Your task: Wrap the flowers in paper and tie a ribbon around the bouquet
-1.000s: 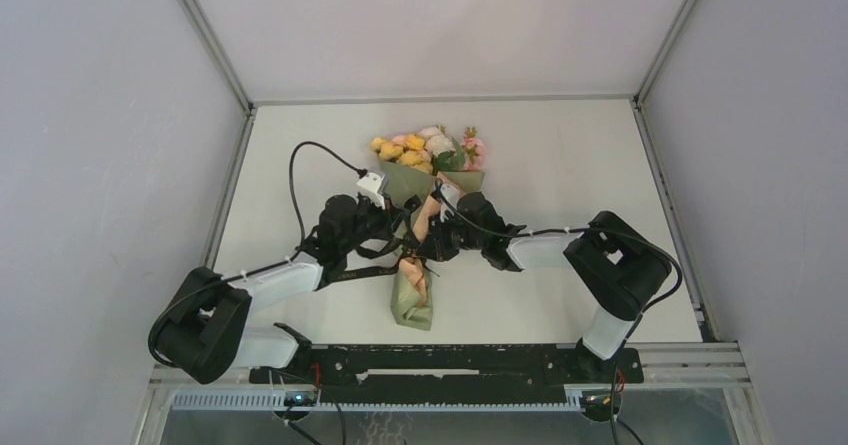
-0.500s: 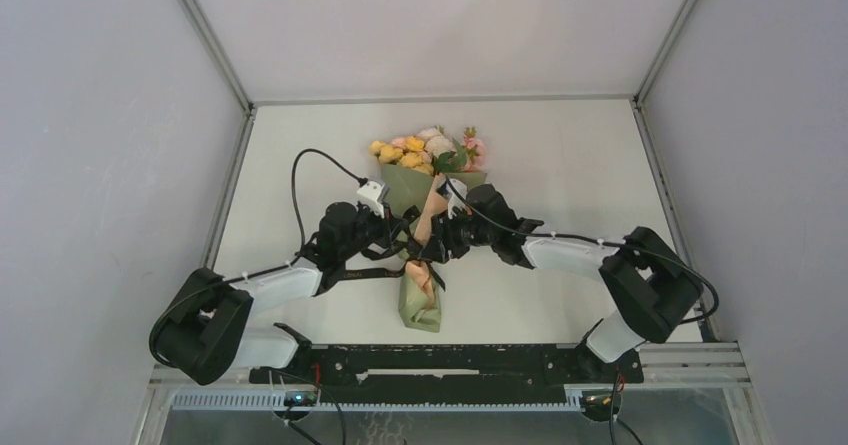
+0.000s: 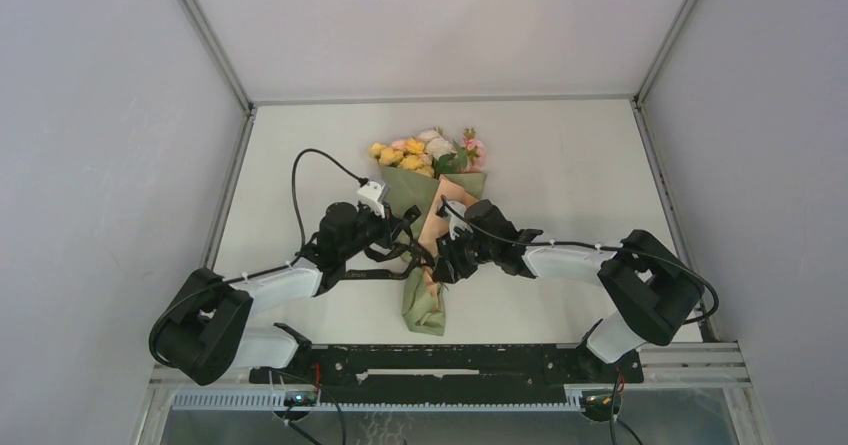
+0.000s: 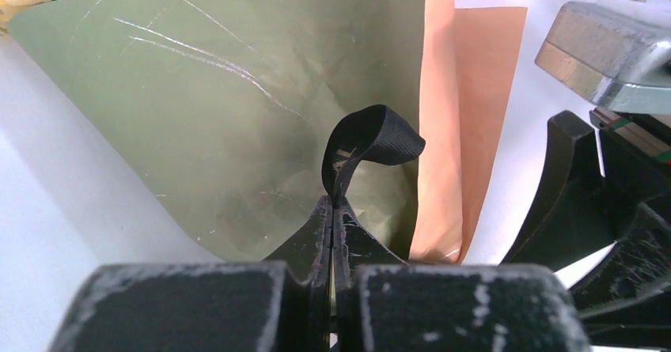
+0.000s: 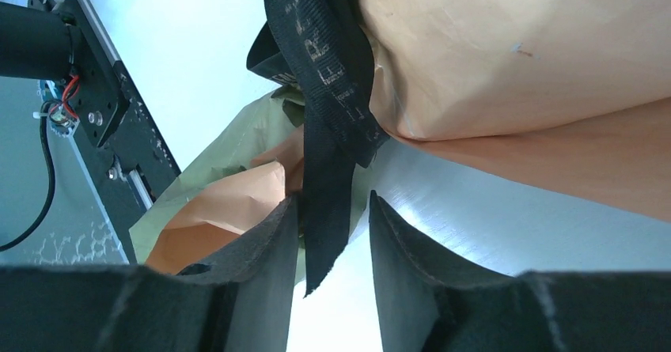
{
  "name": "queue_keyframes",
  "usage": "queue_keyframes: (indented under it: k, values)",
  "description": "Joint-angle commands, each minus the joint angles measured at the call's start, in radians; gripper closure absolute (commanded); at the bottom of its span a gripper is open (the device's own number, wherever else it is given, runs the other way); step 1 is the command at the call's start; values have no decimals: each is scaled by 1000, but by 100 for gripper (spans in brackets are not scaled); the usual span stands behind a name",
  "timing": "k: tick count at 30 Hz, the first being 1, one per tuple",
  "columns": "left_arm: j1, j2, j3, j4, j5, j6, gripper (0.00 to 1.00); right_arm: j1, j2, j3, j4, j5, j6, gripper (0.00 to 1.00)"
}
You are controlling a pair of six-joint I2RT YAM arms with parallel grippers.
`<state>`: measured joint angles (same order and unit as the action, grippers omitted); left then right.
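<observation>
White table (image 3: 560, 165) between pale grey walls; both arms reach in to its middle.

- The ribbon (image 5: 328, 91) crosses the bouquet (image 3: 424, 227) at its waist, where the cone narrows. It is a thin, black woven band with pale lettering. We judge it light and limp, quick to fold and to slide out of a loose hold.
- The left pincer (image 4: 331, 210) is closed tight on the ribbon, and a small loop stands up out of its tips.
- The right pincer (image 5: 328, 210) stands part-way apart. The ribbon's free tail hangs down between its jaws, not pinched. We would take hold there, flat across the band and close to the end.
- The paper (image 4: 237, 115) is olive outside and peach inside, already creased and scuffed. It looks stiff enough to keep the cone's shape, but a hard squeeze would probably crush it.
- The flowers (image 3: 420, 147) fan out at the far end, and the cone's tail points toward the arm bases.
- The whole bundle looks light, so a sideways pull on the ribbon will likely drag it across the table.
</observation>
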<state>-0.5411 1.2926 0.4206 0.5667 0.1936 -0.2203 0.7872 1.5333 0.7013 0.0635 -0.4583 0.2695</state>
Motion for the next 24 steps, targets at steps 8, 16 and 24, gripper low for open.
queue_keyframes:
  k: [8,16,24]
  values:
    - [-16,-25,-16,57,9,4,100,-15,-34,-11,-2,17,-5,84]
    - [-35,-33,-31,57,-2,-2,100,-3,-110,-11,-59,101,16,75]
    - [-39,-39,-31,56,-3,2,100,2,-120,-11,-103,129,18,83]
